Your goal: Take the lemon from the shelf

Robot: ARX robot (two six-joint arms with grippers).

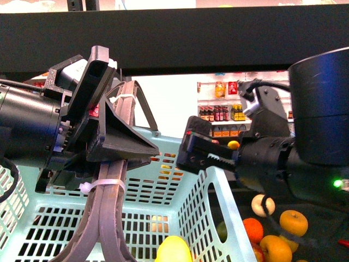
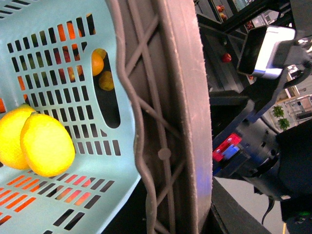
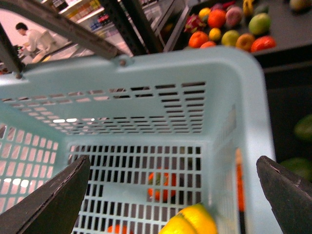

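With a bright yellow oval lemon [image 2: 47, 145] in the pale-blue plastic basket [image 3: 146, 68] — its grey-brown handle [image 1: 112, 218] clamped by the left gripper [image 1: 112, 147] — the open, empty right gripper [image 3: 171, 161] likely withdraws next.

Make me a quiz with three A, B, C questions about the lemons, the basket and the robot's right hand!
1. Where are the lemons?
A) on the floor
B) in the basket
C) on a chair

2. What colour is the basket?
A) red
B) pale blue-green
C) black

3. How do the jaws of the right gripper stand?
A) wide open, empty
B) shut on a lemon
C) shut on the basket's rim

Answers:
1 B: both sit inside its slotted walls.
2 B: its walls show that colour in every view.
3 A: the right wrist view shows the jaws far apart with nothing between them.
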